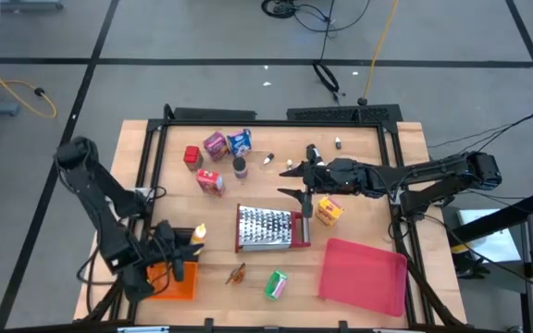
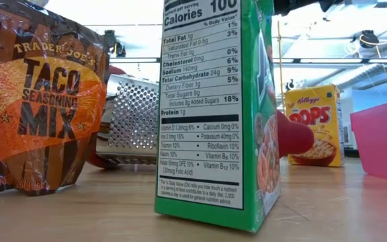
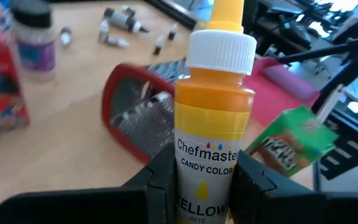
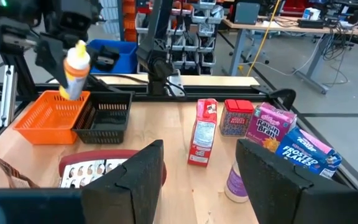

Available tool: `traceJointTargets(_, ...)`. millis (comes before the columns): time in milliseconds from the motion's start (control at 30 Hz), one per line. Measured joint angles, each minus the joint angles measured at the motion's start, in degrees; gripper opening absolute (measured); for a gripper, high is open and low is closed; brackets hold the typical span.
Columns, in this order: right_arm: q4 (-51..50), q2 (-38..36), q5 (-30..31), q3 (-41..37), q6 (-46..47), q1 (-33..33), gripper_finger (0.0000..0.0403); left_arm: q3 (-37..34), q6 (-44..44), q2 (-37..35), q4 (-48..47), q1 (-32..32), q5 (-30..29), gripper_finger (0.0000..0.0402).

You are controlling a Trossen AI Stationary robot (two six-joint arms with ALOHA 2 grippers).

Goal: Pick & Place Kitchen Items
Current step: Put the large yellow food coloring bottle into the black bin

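My left gripper [image 3: 207,180] is shut on a yellow candy-colour bottle [image 3: 213,112] near the table's near-left corner [image 1: 198,236], by an orange basket [image 1: 176,282]. My right gripper [image 4: 197,168] is open and hovers mid-table [image 1: 291,181], touching nothing. Beyond it stand a red carton [image 4: 202,132], a red box [image 4: 236,117], a pink-purple box [image 4: 271,124], a blue box [image 4: 306,154] and a dark-lidded jar [image 1: 240,167]. A yellow cereal box [image 1: 329,211], a green box [image 1: 276,284] and a taco packet [image 2: 39,101] rest on the table. My left gripper pinches the yellow bottle between its two fingers [image 3: 160,171] at the lower body [image 3: 204,158], below the label's name. The bottle stands about upright in the hold, white cap and yellow nozzle up. It is lifted clear, near the black basket.
A steel grater with a red end [image 1: 268,228] lies mid-table, and a flat red tray [image 1: 364,275] lies near the right corner. A black basket [image 4: 107,115] sits beside the orange one. Tiny bottles [image 1: 290,163] lie toward the far edge. A black frame [image 1: 248,118] borders the table.
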Motion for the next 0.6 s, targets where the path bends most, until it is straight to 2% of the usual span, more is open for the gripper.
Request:
traceJointTargets(133, 0.0, 0.0, 0.0, 0.0, 0.4, 0.0, 0.0195, 0.0, -13.6, 1.0, -10.6, -1.6, 5.0, 0.0092)
traceJointTargets(267, -0.1, 0.0, 0.0, 0.0, 0.4, 0.0, 0.0194, 0.0, -26.0, 1.0, -21.0, -3.2, 16.1, 0.0092)
traceJointTargets(333, -0.1, 0.0, 0.0, 0.0, 0.4, 0.0, 0.0194, 0.0, -31.1, 1.1, -24.9, -4.5, 19.9, 0.0092)
traceJointTargets(467, -0.1, 0.0, 0.0, 0.0, 0.4, 0.0, 0.0194, 0.0, -36.4, 1.1, -28.6, -7.7, 22.8, 0.0092)
traceJointTargets(600, -0.1, 0.0, 0.0, 0.0, 0.3, 0.0, 0.019, 0.0, -37.7, 1.1, -29.2, -9.4, 30.0, 0.0092)
